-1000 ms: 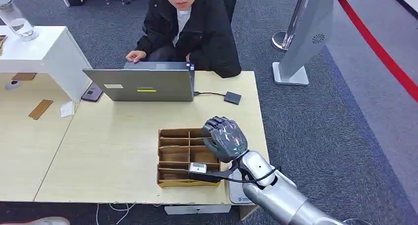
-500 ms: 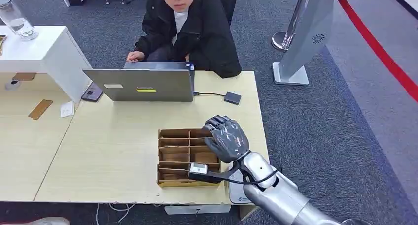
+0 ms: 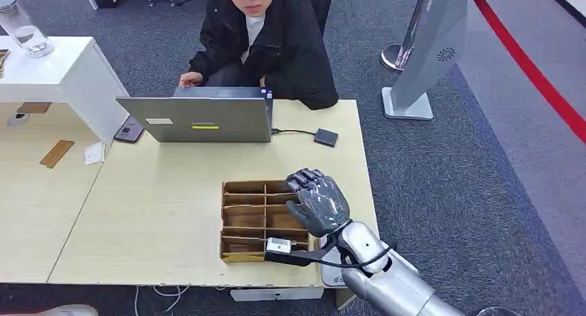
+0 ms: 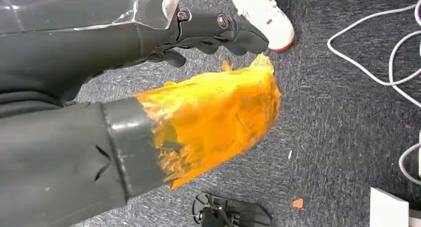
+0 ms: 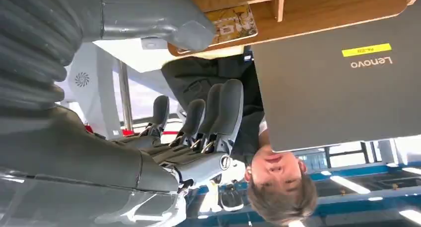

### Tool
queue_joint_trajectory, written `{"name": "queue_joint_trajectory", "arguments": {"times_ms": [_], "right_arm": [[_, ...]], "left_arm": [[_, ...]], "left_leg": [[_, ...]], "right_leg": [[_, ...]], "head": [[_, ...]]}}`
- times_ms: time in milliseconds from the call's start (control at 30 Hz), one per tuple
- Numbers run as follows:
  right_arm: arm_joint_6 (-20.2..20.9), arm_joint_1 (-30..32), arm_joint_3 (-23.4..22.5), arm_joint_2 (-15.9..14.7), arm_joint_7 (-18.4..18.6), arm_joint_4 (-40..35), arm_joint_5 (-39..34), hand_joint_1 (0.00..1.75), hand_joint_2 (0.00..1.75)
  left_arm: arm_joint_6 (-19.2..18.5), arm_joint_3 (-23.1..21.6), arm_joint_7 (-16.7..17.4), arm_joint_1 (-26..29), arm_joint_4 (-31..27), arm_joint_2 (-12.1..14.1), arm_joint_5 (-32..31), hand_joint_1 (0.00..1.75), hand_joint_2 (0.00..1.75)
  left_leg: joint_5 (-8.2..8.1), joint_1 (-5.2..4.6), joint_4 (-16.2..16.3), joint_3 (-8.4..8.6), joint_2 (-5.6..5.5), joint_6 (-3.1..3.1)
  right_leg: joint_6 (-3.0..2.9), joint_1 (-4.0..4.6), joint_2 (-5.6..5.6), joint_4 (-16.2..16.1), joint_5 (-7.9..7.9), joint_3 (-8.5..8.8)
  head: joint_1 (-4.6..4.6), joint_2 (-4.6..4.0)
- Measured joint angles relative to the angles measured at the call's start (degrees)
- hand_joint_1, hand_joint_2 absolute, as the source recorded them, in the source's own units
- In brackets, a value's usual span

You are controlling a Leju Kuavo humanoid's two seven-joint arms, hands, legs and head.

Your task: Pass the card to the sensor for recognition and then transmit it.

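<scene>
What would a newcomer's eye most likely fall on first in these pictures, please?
Probably the robot's dark right hand, poised over the right side of the brown cardboard divider box near the table's front edge. Next, the person in a black jacket seated at the table's far side behind an open grey laptop. In the right wrist view, a card lies near the thumb.

Open right hand (image 5: 198, 122) before laptop (image 5: 342, 83)

Your right hand (image 3: 316, 200) hovers over the divided cardboard tray (image 3: 253, 219); ahead, the laptop (image 3: 200, 119) blocks passage, while bare tabletop (image 3: 152, 205) lies leftward.
</scene>
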Motion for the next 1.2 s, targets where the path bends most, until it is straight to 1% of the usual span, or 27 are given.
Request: {"name": "queue_joint_trajectory", "arguments": {"times_ms": [33,100,400,500,533,667,933,967,1000,1067,1200], "right_arm": [[0.13,0.12,-0.09,0.0,-0.04,0.0,0.02,0.75,1.75],[0.31,0.37,-0.22,0.02,-0.04,0.0,0.02,0.73,1.75],[0.88,0.65,-0.39,0.02,-0.2,1.13,0.02,0.79,1.75],[1.44,0.62,-0.44,0.11,-0.2,1.62,0.09,0.77,1.75],[1.49,0.61,-0.44,0.17,-0.2,1.77,0.11,0.8,1.75],[1.82,0.32,-0.72,0.63,-0.22,2.86,0.11,0.8,1.75],[2.12,0.13,-0.81,1.24,-0.31,4.09,0.18,0.8,1.75],[2.14,0.12,-0.81,1.29,-0.31,4.2,0.18,0.77,1.75],[2.21,0.12,-0.81,1.31,-0.31,4.28,0.18,0.8,1.75],[2.21,0.11,-0.81,1.35,-0.31,4.37,0.18,0.79,1.75],[2.27,-0.18,-0.81,1.49,-0.31,4.77,0.18,0.82,1.75]], "left_arm": [[0.0,-0.11,0.0,0.0,0.0,-0.02,-0.02,0.0,0.0],[0.0,-0.13,0.0,0.0,0.0,-0.02,-0.02,0.0,0.0],[-0.48,-1.22,0.0,0.04,0.0,-0.13,-0.7,0.0,0.0],[-0.55,-1.75,0.0,0.05,0.0,-0.24,-1.07,0.0,0.0],[-0.57,-1.84,0.0,0.05,0.0,-0.26,-1.11,0.0,0.0],[-0.7,-2.62,0.0,0.08,0.0,-0.28,-1.4,0.0,0.0],[-0.72,-2.99,0.0,0.12,0.0,-0.48,-1.44,0.0,0.0],[-0.72,-2.99,0.0,0.12,0.0,-0.5,-1.44,0.0,0.0],[-0.72,-2.99,0.0,0.13,0.0,-0.52,-1.44,0.0,0.0],[-0.72,-3.02,0.0,0.15,0.0,-0.52,-1.44,0.0,0.0],[-0.92,-3.04,0.0,0.2,0.0,-0.55,-1.55,0.0,0.0]], "left_leg": [[0.0,0.0,0.0,0.0,0.0,0.0],[0.0,0.0,0.0,0.0,0.0,0.0],[0.0,0.0,0.0,0.0,0.0,0.0],[0.0,0.0,0.0,-0.01,-0.01,0.0],[0.0,0.0,0.0,-0.01,-0.01,0.0],[0.0,0.0,0.0,-0.01,-0.01,0.0],[0.0,0.0,0.0,-0.01,-0.01,0.0],[0.0,0.0,0.0,-0.01,-0.02,0.0],[0.0,0.0,0.0,-0.01,-0.02,0.0],[0.0,0.0,0.0,-0.01,-0.02,0.0],[0.0,0.0,0.0,-0.01,-0.02,0.0]], "right_leg": [[0.0,0.0,0.0,0.0,0.0,0.0],[0.0,0.0,0.0,0.0,0.0,0.01],[0.0,0.0,0.0,0.0,0.0,0.01],[0.0,0.0,0.0,0.0,0.0,0.01],[0.0,0.0,0.0,0.0,0.0,0.01],[0.0,0.0,-0.01,0.0,0.0,0.02],[0.0,0.0,-0.01,0.0,0.0,0.02],[0.0,0.0,-0.01,0.0,0.0,0.02],[0.0,0.0,-0.01,0.0,0.0,0.02],[0.0,0.0,-0.01,0.0,0.0,0.02],[0.0,0.0,-0.01,0.0,0.0,0.02]], "head": [[0.0,0.0],[0.0,0.0],[0.0,0.0],[0.02,0.0],[0.0,0.0],[0.02,0.0],[0.0,0.0],[0.0,0.0],[0.02,0.0],[0.0,0.0],[0.0,0.0]]}}
